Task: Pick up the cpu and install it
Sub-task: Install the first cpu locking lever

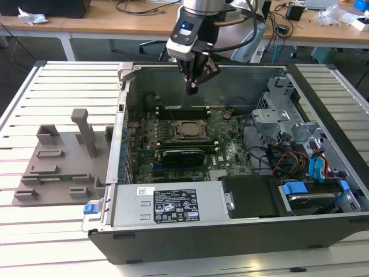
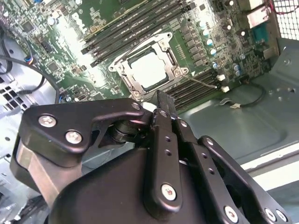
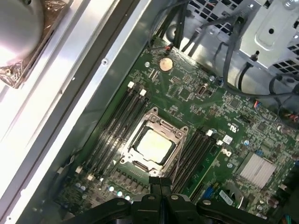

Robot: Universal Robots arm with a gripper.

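The cpu (image 1: 188,129) is a small square chip with a silvery top plate. It lies flat inside the silvery socket frame (image 1: 174,124) on the green motherboard of the open computer case. Both wrist views show the cpu (image 2: 150,71) (image 3: 153,144) seated within the metal socket frame (image 3: 179,134). My gripper (image 1: 191,88) hangs above the back part of the motherboard, higher than the socket and apart from the chip. Its two black fingers (image 3: 156,183) are pressed together with nothing between them, and in the second wrist view the gripper (image 2: 159,99) points down toward the socket.
A grey fixture plate (image 1: 57,167) with upright blocks lies on the slatted table at the exterior view's left. A long black card (image 1: 183,154) sits in front of the socket. The power supply (image 1: 173,205), drive cage (image 1: 288,124) and cables (image 1: 282,158) crowd the case.
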